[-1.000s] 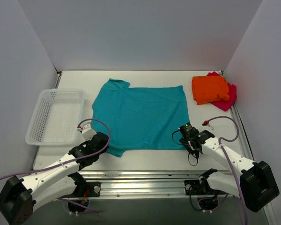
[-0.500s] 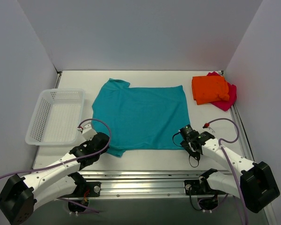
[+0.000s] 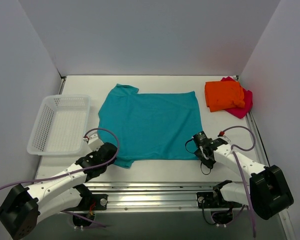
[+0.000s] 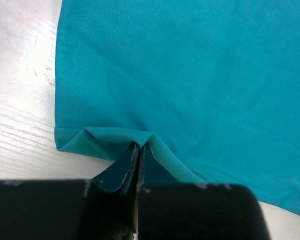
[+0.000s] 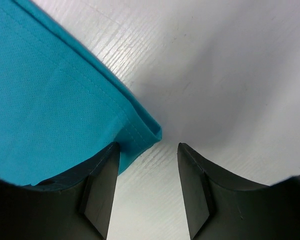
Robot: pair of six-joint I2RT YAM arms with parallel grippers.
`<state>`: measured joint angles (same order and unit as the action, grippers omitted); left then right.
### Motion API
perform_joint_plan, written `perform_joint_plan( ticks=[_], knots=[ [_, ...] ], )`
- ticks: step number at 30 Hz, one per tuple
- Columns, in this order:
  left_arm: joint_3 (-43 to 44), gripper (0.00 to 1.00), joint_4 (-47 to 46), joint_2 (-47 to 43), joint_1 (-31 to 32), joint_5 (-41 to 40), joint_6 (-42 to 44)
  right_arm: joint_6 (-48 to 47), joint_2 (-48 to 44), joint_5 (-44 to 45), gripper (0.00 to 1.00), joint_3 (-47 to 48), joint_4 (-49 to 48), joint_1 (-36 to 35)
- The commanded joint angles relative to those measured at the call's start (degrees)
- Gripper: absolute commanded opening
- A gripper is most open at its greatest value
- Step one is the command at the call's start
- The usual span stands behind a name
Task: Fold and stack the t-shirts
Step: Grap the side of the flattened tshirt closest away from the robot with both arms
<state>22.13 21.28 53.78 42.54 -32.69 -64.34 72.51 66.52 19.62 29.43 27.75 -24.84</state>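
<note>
The teal-blue t-shirt (image 3: 150, 122) lies spread flat in the middle of the table. My left gripper (image 3: 110, 154) is shut on its near left sleeve hem, and the cloth (image 4: 140, 90) puckers up around the closed tips (image 4: 140, 146). My right gripper (image 3: 199, 141) is open at the shirt's near right corner (image 5: 147, 131); the corner lies between the fingers, with the left finger (image 5: 102, 175) over the cloth. The orange t-shirt (image 3: 223, 95) lies folded on the magenta-pink one (image 3: 244, 102) at the back right.
A white plastic mesh basket (image 3: 60, 123) stands at the left of the table. Grey walls close in the left, back and right sides. The metal rail (image 3: 155, 192) with the arm bases runs along the near edge.
My right gripper has shifted slightly toward the shirt's near right corner. My left gripper has come down a little. The shirts have not moved.
</note>
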Motion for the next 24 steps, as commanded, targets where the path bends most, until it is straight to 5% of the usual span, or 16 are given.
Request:
perform_joint_plan(
  ticks=[1, 8, 12, 24],
  knots=[
    [-0.42, 0.02, -2.82, 0.45, -0.53, -0.8, -0.53, -1.23, 2.12, 1.83, 0.46, 1.07, 0.99, 1.28],
    [-0.68, 0.02, -3.43, 0.54, -0.88, -1.06, -0.35, -2.9, 4.76, 2.35, 0.31, 2.38, -0.59, 2.34],
    [-0.86, 0.02, -3.7, 0.54, -1.15, -1.06, -0.35, -3.69, 5.81, 2.53, 0.0, 2.74, -0.85, 2.78],
    [4.83, 0.02, 5.69, -5.08, -1.06, -1.33, 0.88, -5.97, 1.33, 4.37, 0.0, 5.02, -0.5, 3.39]
  ],
)
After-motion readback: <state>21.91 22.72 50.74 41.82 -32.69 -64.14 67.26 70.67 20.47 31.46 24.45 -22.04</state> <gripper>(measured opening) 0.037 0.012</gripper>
